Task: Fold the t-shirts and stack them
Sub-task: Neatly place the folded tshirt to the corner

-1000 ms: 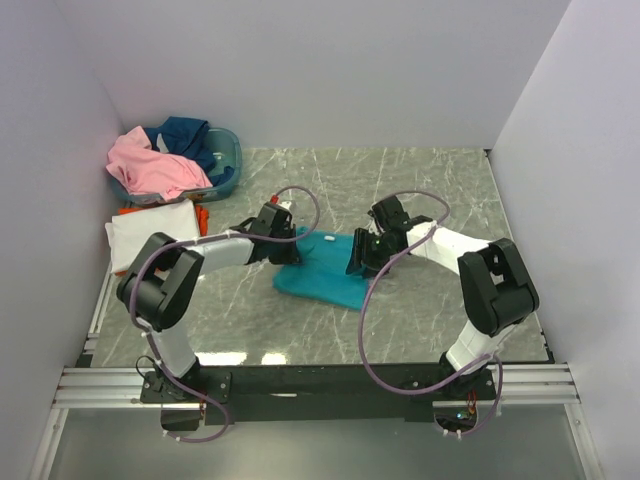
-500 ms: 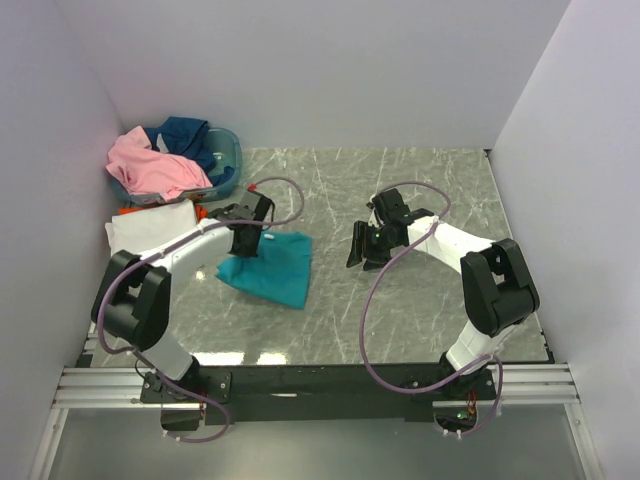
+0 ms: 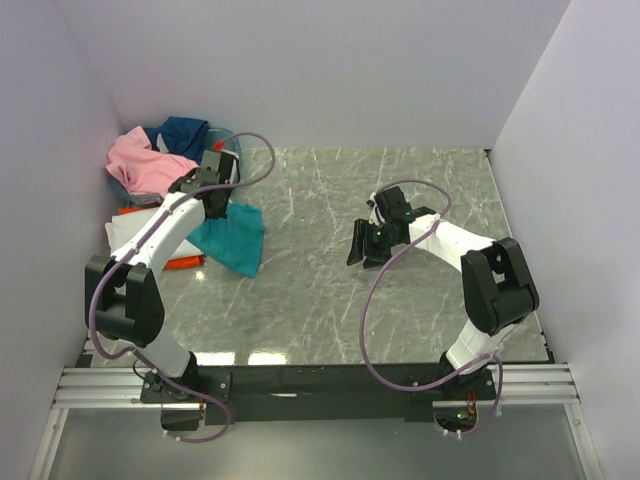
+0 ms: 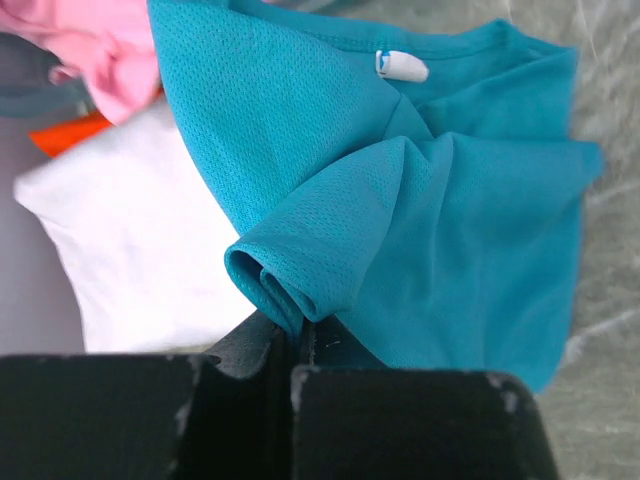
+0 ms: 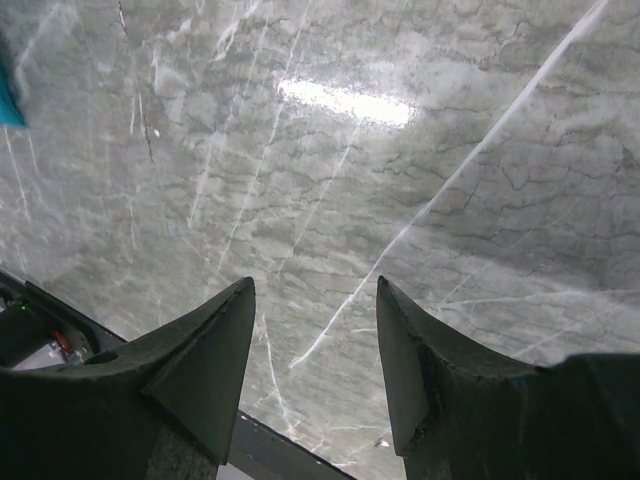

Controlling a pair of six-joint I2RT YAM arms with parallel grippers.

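One move from stacking: left gripper (image 4: 295, 345), clamped on teal shirt (image 3: 232, 240), brings it from centre to white shirt (image 3: 138, 236); right gripper (image 5: 315, 370) gapes empty.

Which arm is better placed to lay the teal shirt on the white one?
Probably left. The left fingers are shut on a fold of the teal shirt, beside the white shirt. The right fingers stand open over the table, apart.

the right gripper (image 5: 315, 295) hangs spread above the grey marble table (image 5: 470, 130), teal t-shirt (image 5: 8, 98) corner at left edge.
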